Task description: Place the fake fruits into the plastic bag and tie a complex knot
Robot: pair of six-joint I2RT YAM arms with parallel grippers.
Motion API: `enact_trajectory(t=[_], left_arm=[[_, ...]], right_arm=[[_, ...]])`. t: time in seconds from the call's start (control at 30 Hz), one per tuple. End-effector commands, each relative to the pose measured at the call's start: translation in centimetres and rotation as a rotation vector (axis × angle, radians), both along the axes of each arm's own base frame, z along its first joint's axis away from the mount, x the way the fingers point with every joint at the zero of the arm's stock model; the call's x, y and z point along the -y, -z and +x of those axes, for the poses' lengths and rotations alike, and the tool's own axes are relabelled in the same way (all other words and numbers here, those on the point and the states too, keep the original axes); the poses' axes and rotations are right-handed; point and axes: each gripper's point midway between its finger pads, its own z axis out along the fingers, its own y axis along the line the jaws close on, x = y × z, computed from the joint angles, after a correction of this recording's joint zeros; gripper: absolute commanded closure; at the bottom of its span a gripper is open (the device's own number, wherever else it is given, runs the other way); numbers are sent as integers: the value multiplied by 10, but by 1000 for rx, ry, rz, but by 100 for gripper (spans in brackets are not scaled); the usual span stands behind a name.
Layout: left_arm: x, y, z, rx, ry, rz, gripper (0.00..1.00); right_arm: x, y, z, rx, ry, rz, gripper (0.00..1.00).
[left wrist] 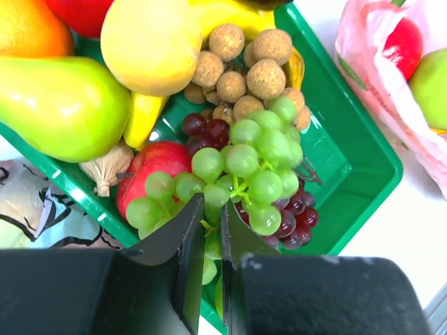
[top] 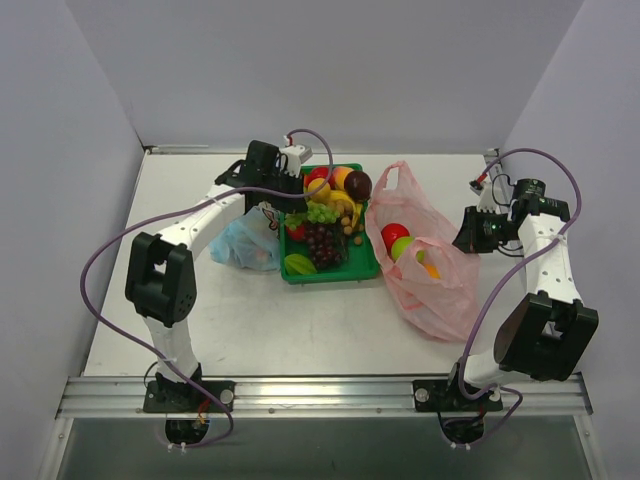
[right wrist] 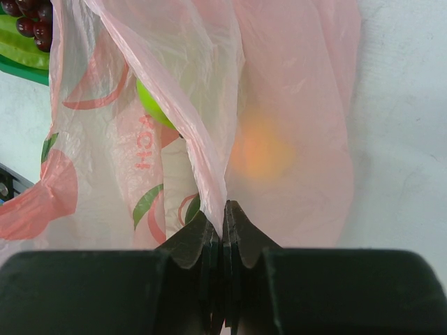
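The green tray (top: 330, 277) holds several fake fruits. In the left wrist view I see a green pear (left wrist: 63, 105), a yellow mango (left wrist: 150, 45), a red apple (left wrist: 160, 162), purple grapes (left wrist: 297, 218) and green grapes (left wrist: 251, 160). My left gripper (left wrist: 209, 225) is shut on the green grapes' stem, over the tray (left wrist: 349, 160). The pink plastic bag (top: 432, 280) lies right of the tray with a red apple (top: 393, 235), a green fruit (top: 403, 249) and an orange (right wrist: 262, 150) inside. My right gripper (right wrist: 223, 218) is shut on a fold of the bag (right wrist: 209, 84) at its right side (top: 465, 238).
A light-blue printed bag (top: 245, 245) lies left of the tray, under my left arm. Brown cork-like balls (left wrist: 244, 70) and a garlic-like bulb (left wrist: 105, 171) also sit in the tray. Walls close the table at back and sides.
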Motion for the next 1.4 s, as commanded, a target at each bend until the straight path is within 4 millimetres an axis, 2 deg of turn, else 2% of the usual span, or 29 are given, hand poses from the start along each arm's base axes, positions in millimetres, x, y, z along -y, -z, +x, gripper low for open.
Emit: enact_trajectory(t=[0.0,0.2,0.37,0.53,0.6,0.63,0.7,0.77,0.8,0.83,0.87,0.9,0.93,0.97,1.0,1.03,1.07,1.17,1.2,1.27,1.33,1.37], left_arm=[[12,-81,13,190,34,-117,93],[16,-109,12,232,43,-155,98],[31,-137,6,250,62,-222,98],[71,-180,-13,325,140,-291,98],[85,-185,-18,332,166,-308,98],[98,-196,-26,349,194,-325,97],[117,-192,-31,337,219,-333,97],[141,-194,-45,325,260,-357,97],[152,-183,-45,303,270,-354,97],[170,-179,-59,280,306,-364,97],[180,-179,-64,279,323,-371,97],[193,-165,-68,255,342,-362,97],[201,-160,-74,253,364,-358,97],[216,-159,-87,252,399,-361,95],[226,-145,-89,235,410,-349,94],[232,-141,-92,229,419,-347,93],[240,-137,-98,226,436,-346,91],[250,-123,-98,204,454,-334,59],[251,-126,-95,211,451,-336,45],[242,-133,-86,231,432,-330,35],[231,-149,-84,260,425,-340,23],[223,-164,-85,278,427,-353,21]], right_arm=[[-2,-7,-6,0,-9,15,100],[-4,-7,-6,0,-9,26,100],[-5,-8,-5,3,-9,31,100],[-5,-8,-6,1,-10,33,100],[-5,-8,-5,3,-10,33,100],[-5,-9,-5,4,-10,32,100],[-4,-9,-5,5,-8,32,100],[-5,-10,-4,6,-8,36,100],[-5,-9,-4,2,-7,41,100],[-5,-9,-4,-1,-2,43,100],[-5,-9,-3,-1,-2,43,100],[-5,-11,-3,2,-1,41,100],[-4,-10,-3,4,-1,37,100],[-3,-11,-2,8,1,34,100],[-3,-12,-2,9,1,33,100],[-2,-13,-1,12,5,31,100],[-2,-15,0,17,5,31,100],[0,-16,1,20,9,27,100],[1,-16,1,19,10,27,100],[3,-16,-1,24,10,18,100],[3,-14,-2,19,7,15,100],[4,-13,-3,18,7,13,100]])
